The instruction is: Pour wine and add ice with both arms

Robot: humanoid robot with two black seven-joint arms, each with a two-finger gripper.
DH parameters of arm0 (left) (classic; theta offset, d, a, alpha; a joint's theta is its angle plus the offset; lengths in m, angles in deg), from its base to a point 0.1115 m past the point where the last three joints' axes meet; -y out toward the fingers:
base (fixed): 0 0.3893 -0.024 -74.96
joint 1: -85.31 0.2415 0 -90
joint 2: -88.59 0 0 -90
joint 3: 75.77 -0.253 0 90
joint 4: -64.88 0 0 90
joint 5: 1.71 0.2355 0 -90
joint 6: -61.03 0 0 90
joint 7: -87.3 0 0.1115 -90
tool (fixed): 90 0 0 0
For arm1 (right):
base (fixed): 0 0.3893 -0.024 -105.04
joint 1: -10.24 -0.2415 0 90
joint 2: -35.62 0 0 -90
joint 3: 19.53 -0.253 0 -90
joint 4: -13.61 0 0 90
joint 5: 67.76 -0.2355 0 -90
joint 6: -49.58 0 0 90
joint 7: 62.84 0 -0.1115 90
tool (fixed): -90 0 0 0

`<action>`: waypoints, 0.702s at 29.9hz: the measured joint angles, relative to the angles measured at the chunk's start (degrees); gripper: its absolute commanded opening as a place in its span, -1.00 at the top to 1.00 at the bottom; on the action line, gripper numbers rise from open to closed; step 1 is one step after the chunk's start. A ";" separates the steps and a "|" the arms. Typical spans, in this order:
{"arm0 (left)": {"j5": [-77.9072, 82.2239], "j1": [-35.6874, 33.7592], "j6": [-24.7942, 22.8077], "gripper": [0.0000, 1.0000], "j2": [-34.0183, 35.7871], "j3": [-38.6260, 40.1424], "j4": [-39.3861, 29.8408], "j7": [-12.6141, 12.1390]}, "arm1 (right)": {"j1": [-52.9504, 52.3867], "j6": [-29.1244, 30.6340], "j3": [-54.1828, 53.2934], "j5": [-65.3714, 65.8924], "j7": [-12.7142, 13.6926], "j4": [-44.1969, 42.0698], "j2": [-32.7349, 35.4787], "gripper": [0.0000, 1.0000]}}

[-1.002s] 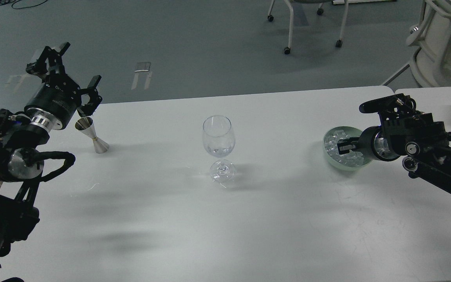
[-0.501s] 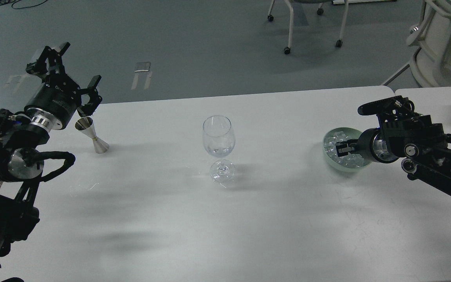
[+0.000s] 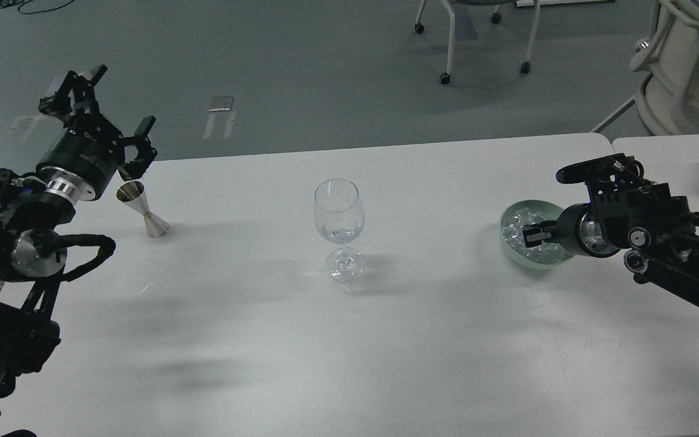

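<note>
Head view: a wine glass (image 3: 339,226) is seen upright at table (image 3: 349,340) centre w/ a little clear wine (image 3: 338,232) at the bowl's bottom, and a steel jigger (image 3: 142,209) stands far left. The left gripper (image 3: 110,106) is held above the jigger, fingers spread wide, nothing gripped. The right gripper (image 3: 533,235) is reached into the pale green bowl (image 3: 522,258) among the ice (image 3: 514,222); finger gap and any hold can't be told.
</note>
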 measured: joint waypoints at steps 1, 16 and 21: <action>0.00 0.00 0.00 -0.98 0.00 -0.02 0.00 0.00 | 0.00 0.00 -0.01 0.01 0.02 0.00 0.03 0.53; 0.00 0.00 0.00 -0.98 0.05 0.02 0.00 0.06 | 0.03 0.00 -0.08 -0.43 0.14 0.04 0.37 0.66; 0.00 0.00 0.00 -0.98 0.09 0.05 0.00 0.06 | -0.66 0.00 -2.63 -0.69 0.07 2.10 1.81 0.63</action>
